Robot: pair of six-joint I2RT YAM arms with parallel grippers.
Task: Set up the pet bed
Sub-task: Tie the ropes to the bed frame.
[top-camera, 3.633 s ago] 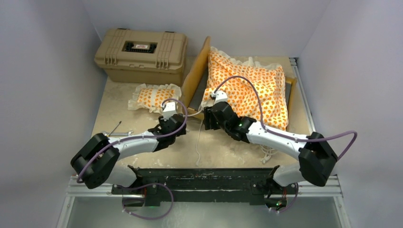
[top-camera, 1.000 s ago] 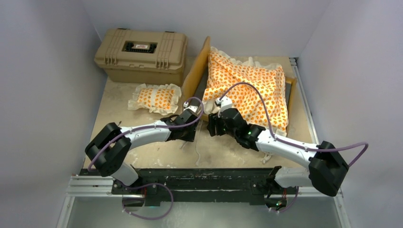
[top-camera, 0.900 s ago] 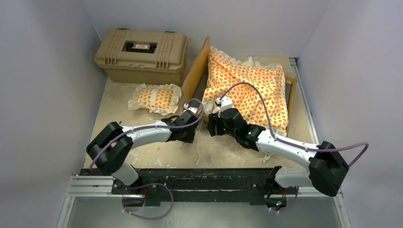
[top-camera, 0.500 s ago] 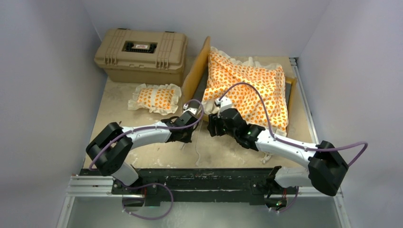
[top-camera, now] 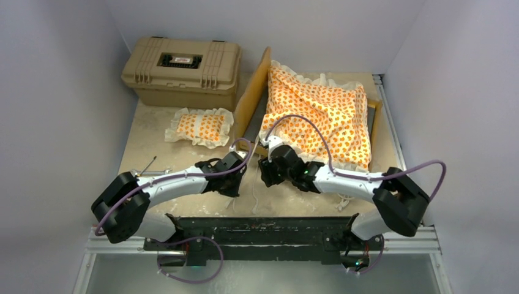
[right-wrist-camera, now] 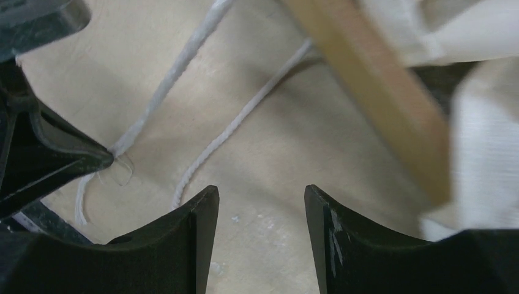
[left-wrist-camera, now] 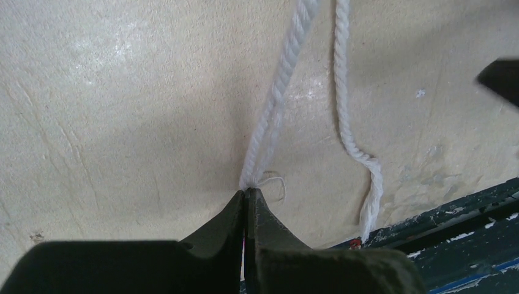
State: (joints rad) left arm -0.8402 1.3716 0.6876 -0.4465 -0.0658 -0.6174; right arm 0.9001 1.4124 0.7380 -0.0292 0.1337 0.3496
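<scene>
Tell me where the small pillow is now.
Top view, left half: the pillow lies just on the near side of the tan case, left of the wooden headboard.

Nothing could be read in any of the three views. The only label-like mark was a small white sticker [top-camera: 180, 60] with a touch of red, set in the black panel on the lid of the tan hard case [top-camera: 147, 68], and whatever was printed on it was too small and blurred to make out. The orange print on the mattress cushion [top-camera: 321, 110] was a repeated pattern of small blobs, not letters or numbers.
</scene>
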